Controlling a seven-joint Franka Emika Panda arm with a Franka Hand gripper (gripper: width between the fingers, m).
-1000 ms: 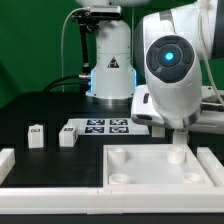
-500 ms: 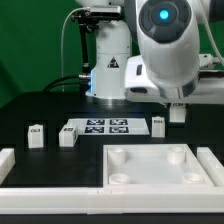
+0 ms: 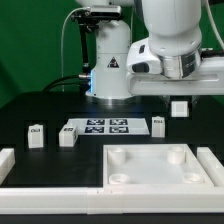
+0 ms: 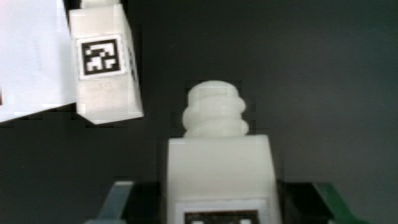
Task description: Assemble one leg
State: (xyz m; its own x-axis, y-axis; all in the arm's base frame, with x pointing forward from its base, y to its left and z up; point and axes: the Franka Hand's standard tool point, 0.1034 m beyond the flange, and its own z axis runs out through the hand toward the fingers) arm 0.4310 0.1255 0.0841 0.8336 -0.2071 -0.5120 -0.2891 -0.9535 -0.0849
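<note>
the gripper (image 3: 180,98) hangs in the air past the end of the marker board (image 3: 100,127) on the exterior view's right. its two fingers (image 4: 121,203) press against the sides of the held leg (image 3: 180,108), the jaws no wider than that block. in the wrist view the held leg's ridged peg (image 4: 214,105) sticks out beyond the fingers over the black table (image 3: 30,115). a second leg (image 3: 158,125) stands on the table just beside that same end of the marker board, lower than the held leg and apart from it, with a dark gap between them. at the marker board's other end a third leg (image 3: 68,136) stands just beside its edge, and a fourth leg (image 3: 37,136) stands further out. the square panel (image 3: 160,175) lies nearer the camera than the marker board, with its raised rim and round corner sockets in plain sight and a strip of black table between the two. a white rail (image 3: 50,198) runs along the table's near edge. behind the marker board, dark table reaches back to the robot base (image 3: 112,75).
</note>
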